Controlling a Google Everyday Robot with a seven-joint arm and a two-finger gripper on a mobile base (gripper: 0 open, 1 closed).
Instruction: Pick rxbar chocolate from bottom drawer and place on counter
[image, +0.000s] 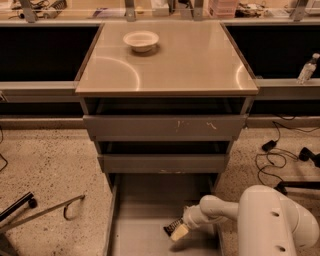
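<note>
The bottom drawer (145, 205) is pulled open and its flat grey floor shows. My white arm reaches into it from the lower right, and my gripper (177, 231) is low over the floor near the drawer's right side. A small dark piece with pale marks, apparently the rxbar chocolate (171, 226), lies at the gripper's tip; most of it is hidden. The glossy tan counter (175, 60) sits above.
A white bowl (141, 40) stands at the counter's back left. Two shallower grey drawers (165, 127) are partly open above the bottom one. Black shelves flank the cabinet, with a bottle (306, 69) on the right. Cables (272, 150) and a metal frame (50, 210) lie on the floor.
</note>
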